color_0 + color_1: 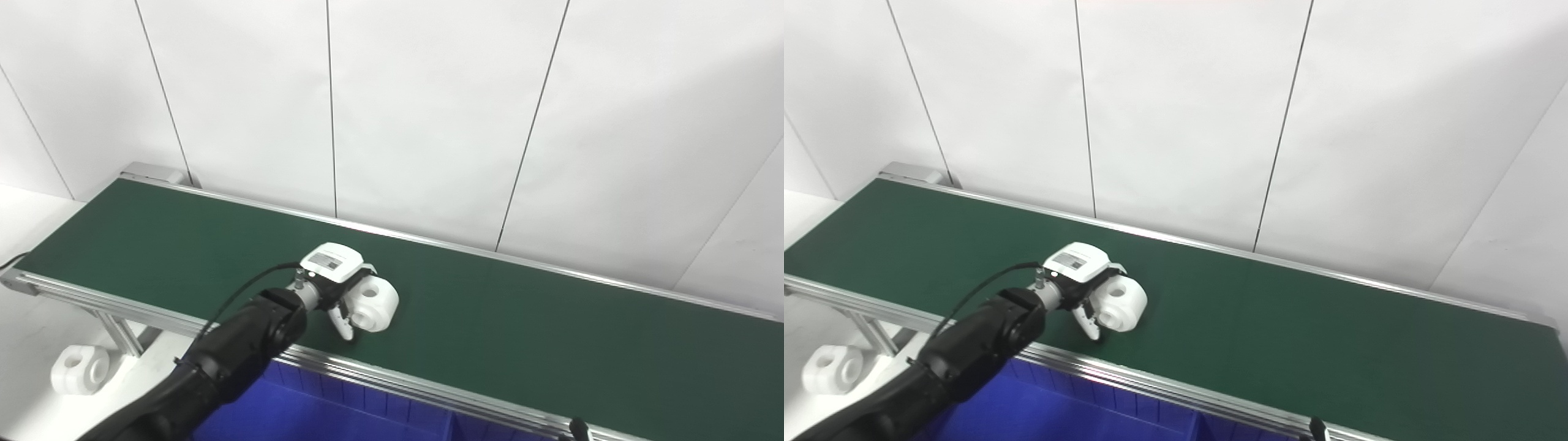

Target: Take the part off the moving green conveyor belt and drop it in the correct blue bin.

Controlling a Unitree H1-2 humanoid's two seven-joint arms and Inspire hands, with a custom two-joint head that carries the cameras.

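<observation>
Two white parts face you: a spare white part (79, 367) lies on the table at far left, below the green conveyor belt (520, 318). Next, your left hand (337, 285) reaches over the blue bin (318, 416), fingers wrapped around the white part (373, 303) resting on the belt's near half

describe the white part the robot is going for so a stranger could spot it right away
Find the long green conveyor belt along the white wall. Near its front rail, the left hand touches a chunky white part with round holes. Its twin lies off the belt, lower left.
</observation>
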